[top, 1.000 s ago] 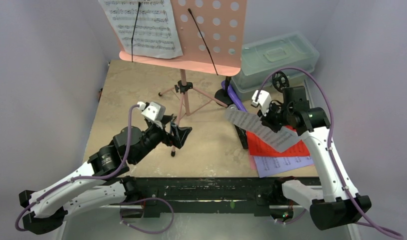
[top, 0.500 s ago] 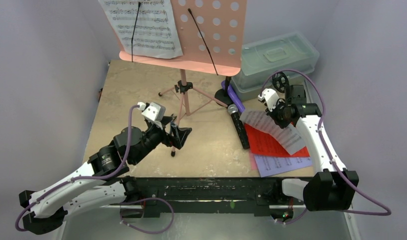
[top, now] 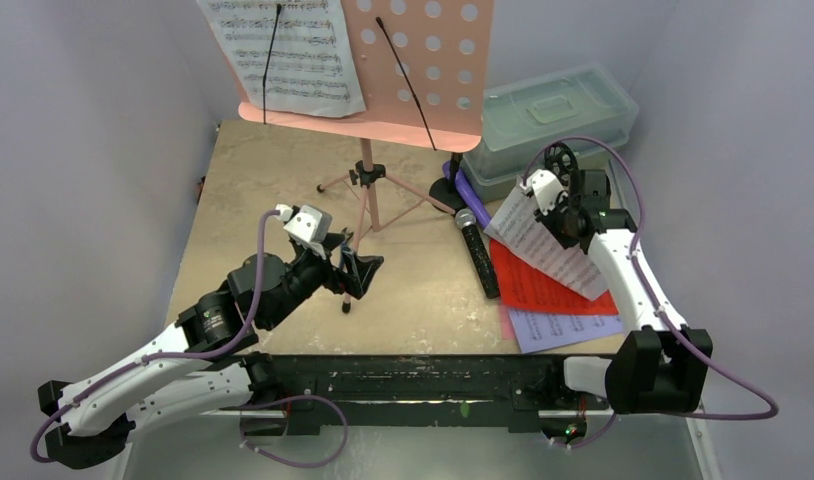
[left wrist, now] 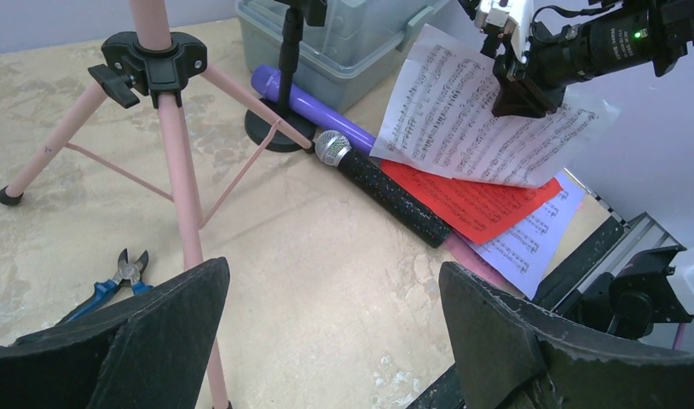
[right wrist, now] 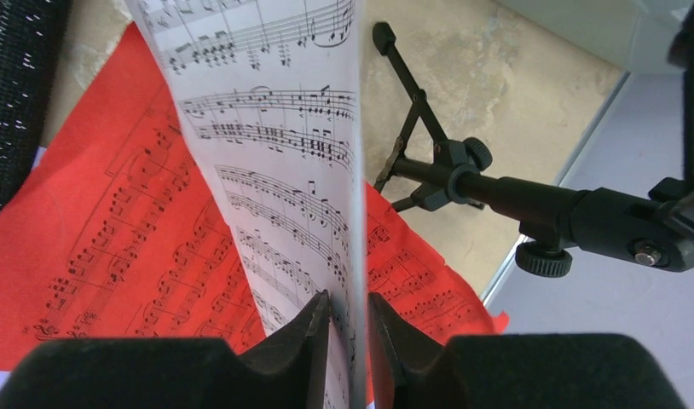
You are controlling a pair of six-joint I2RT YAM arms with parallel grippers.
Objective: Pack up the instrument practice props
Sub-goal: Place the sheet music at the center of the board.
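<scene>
The pink tripod music rack (top: 366, 190) stands at the back with a white music sheet (top: 283, 50) on its perforated panel (top: 423, 60). My right gripper (top: 563, 215) is shut on a second white sheet (top: 538, 245), held tilted above the red sheet (top: 533, 288) and the lavender sheet (top: 568, 328). In the right wrist view the fingers (right wrist: 348, 298) pinch that sheet's edge (right wrist: 275, 145). The black silver-headed mic (top: 478, 255) lies left of the sheets, and the purple mic (top: 470, 187) lies by a black mic support base (top: 446, 188). My left gripper (top: 358, 270) is open and empty beside the rack's pole (left wrist: 182, 196).
A translucent greenish lidded box (top: 553, 120) stands at the back right. Blue-handled pliers (left wrist: 113, 277) lie near the rack's legs. A second black mic support (right wrist: 497, 192) lies right of the red sheet (right wrist: 88, 247), near the table edge.
My right gripper has carried the white sheet right and back, from over the black mic towards the box. The left arm has not moved.
</scene>
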